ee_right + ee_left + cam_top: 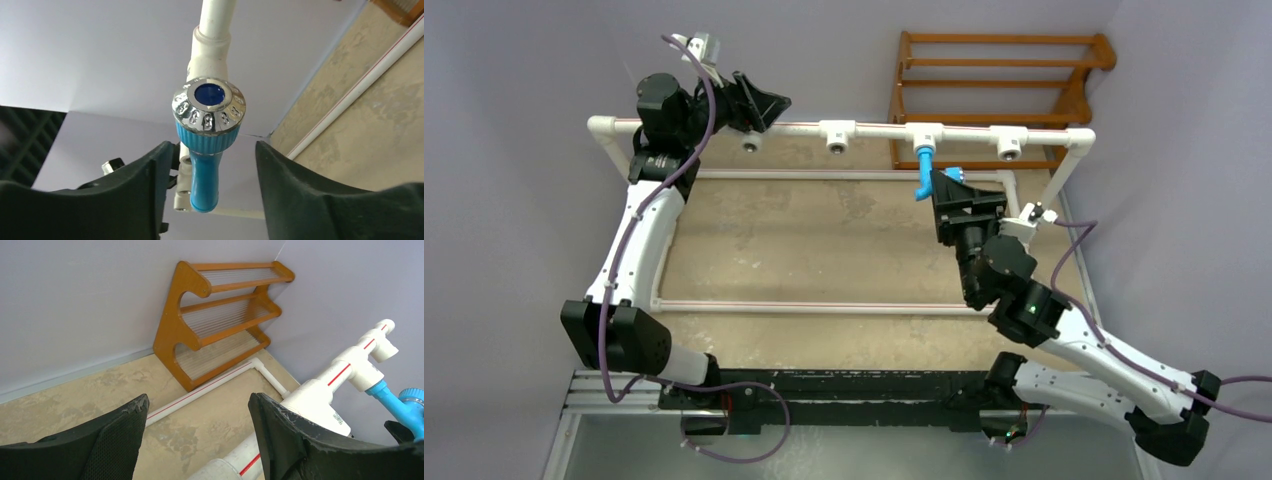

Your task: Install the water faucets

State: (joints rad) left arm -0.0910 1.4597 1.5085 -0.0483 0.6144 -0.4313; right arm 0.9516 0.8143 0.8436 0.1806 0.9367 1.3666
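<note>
The blue faucet [923, 172] hangs from the third white tee [924, 134] of the far top pipe [874, 128], spout pointing down. In the right wrist view its chrome-rimmed blue knob [208, 111] faces the camera. Its spout [205, 180] sits between my right gripper's [214, 147] open fingers, with a gap on both sides. That gripper [946, 186] is just right of the faucet. My left gripper [769, 108] is open and empty above the pipe's left part, near the first tee [751, 141]. The left wrist view shows its fingers [125, 430] spread over the pipe [320, 390], with the faucet [400, 402] at the right edge.
The white pipe frame [824, 308] stands on the beige table. Three tees carry no faucet, including the second [838, 135] and the fourth [1010, 141]. A wooden rack [1004, 90] stands behind the frame's right corner against the wall; it also shows in the left wrist view [220, 315].
</note>
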